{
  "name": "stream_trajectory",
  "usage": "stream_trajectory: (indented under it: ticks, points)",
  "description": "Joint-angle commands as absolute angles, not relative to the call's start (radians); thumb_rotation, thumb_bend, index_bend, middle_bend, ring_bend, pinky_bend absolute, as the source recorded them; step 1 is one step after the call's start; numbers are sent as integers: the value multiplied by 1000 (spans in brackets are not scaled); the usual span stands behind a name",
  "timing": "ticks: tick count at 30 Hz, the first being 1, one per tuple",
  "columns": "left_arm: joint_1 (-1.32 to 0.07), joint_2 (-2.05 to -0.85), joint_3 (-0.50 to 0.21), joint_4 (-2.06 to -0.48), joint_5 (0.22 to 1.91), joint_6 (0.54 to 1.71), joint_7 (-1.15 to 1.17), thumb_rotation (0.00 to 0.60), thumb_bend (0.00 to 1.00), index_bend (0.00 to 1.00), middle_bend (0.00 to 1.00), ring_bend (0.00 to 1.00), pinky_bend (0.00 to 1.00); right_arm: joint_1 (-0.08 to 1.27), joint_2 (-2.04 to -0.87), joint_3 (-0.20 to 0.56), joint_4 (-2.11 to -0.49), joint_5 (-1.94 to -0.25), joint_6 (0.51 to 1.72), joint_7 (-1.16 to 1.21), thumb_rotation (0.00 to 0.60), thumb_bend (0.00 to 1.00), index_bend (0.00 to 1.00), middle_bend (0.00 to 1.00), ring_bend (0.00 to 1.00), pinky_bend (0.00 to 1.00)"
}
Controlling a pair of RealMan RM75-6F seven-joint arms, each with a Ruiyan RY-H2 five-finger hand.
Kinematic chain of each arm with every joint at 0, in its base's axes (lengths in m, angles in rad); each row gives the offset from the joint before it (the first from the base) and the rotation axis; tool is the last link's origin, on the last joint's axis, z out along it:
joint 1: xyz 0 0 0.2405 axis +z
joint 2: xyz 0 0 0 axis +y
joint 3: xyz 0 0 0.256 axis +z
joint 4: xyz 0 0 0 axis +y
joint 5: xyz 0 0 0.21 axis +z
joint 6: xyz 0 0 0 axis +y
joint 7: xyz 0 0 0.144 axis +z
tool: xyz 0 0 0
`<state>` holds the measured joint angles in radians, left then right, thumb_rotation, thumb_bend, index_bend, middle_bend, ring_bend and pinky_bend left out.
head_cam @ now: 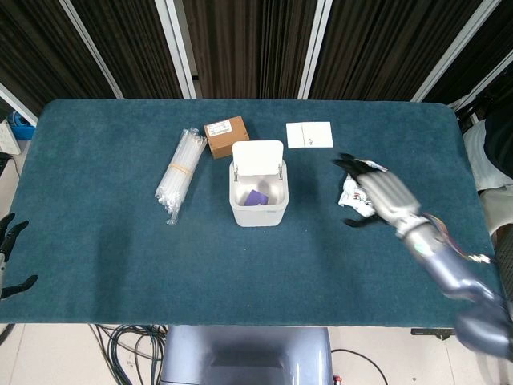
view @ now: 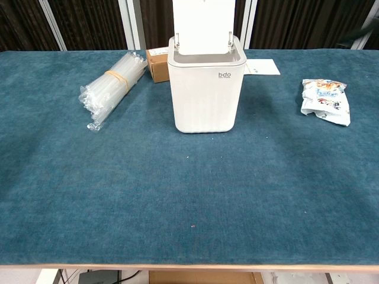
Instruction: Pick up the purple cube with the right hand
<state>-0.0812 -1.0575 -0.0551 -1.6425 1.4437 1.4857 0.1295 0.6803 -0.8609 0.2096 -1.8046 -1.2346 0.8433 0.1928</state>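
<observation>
The purple cube (head_cam: pixel 256 197) lies inside the white bin (head_cam: pixel 236 210), whose lid stands open; the chest view shows the bin (view: pixel 205 94) from the side and hides the cube. My right hand (head_cam: pixel 378 195) hovers to the right of the bin, over the snack packet, fingers spread and holding nothing. My left hand (head_cam: pixel 10 242) is at the far left edge of the head view, off the table, fingers apart and empty.
A bundle of clear plastic tubes (head_cam: pixel 180 171) lies left of the bin. A brown box (head_cam: pixel 225 135) sits behind the bin and a white card (head_cam: pixel 309 134) behind and to its right. A snack packet (view: pixel 323 100) lies to the right, partly under my right hand.
</observation>
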Motion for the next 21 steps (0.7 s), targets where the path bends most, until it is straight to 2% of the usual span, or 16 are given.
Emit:
stream_trajectory:
  ticks: [1, 4, 7, 12, 21]
  points:
    - [-81, -1061, -56, -1642, 1441, 1487, 136, 600, 65, 204, 132, 0, 0, 420, -806, 62, -1739, -1423, 1123, 256, 600, 61, 8, 90, 121, 262]
    - [-83, -1066, -54, -1644, 1443, 1481, 145, 600, 66, 203, 132, 0, 0, 309, -919, 41, -1618, -1419, 1299, 173, 600, 64, 8, 88, 116, 261]
    - [-85, -1070, -51, -1644, 1445, 1476, 153, 600, 65, 201, 132, 0, 0, 244, -1019, 16, -1525, -1443, 1393, 138, 600, 98, 9, 87, 115, 256]
    - [-94, -1086, -60, -1630, 1436, 1470, 155, 600, 65, 201, 132, 0, 0, 196, -1122, -23, -1427, -1497, 1442, 95, 600, 115, 8, 69, 108, 232]
    - [-103, -1108, -74, -1605, 1426, 1468, 151, 600, 66, 201, 133, 0, 0, 176, -1197, -22, -1339, -1528, 1470, 108, 600, 116, 9, 64, 106, 227]
